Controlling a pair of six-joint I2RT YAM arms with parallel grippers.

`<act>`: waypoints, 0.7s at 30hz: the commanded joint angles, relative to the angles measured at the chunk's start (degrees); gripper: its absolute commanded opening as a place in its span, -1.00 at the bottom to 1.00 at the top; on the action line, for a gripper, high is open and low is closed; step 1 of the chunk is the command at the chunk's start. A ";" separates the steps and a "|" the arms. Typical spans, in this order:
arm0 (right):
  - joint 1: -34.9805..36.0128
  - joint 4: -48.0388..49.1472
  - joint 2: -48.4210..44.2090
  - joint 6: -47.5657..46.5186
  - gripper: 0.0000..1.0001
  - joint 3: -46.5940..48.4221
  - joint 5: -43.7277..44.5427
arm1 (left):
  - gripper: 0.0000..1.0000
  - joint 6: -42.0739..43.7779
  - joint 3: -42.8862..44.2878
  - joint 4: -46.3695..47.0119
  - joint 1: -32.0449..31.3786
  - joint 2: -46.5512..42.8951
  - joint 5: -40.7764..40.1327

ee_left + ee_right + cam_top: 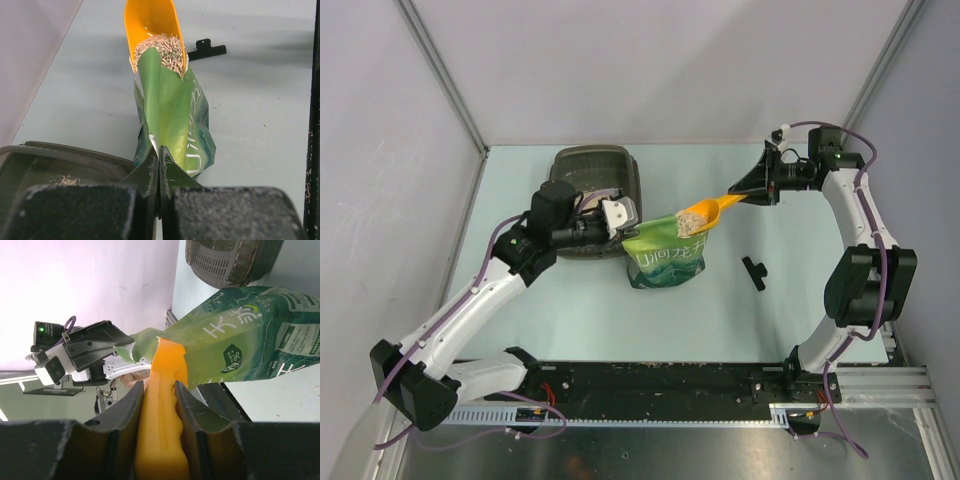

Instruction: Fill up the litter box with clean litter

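Glossy green foil pouch [175, 120], smooth plastic scoop [150, 20]

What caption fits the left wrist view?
Left end effector pinches the green pouch edge; orange scoop, loaded with litter, sits at its mouth; litter box at lower left.

- Top view: bright, even, diffuse light. The pale blue-green table top [570, 320] carries only faint, soft shadows beside the green printed foil pouch [665, 258].
- Left wrist view: the left gripper [159, 157] is blurred close to the lens, and broad grey shadows band the table.
- Right wrist view: the white side wall [100, 280] is blown out with a pink cast, and the orange plastic scoop [162, 405] looks soft up close.
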 commanded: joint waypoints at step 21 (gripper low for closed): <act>-2.84 2.09 0.88 2.35 -1.00 2.51 -6.52 | -1.00 1.28 1.37 -1.79 1.24 -1.03 -0.05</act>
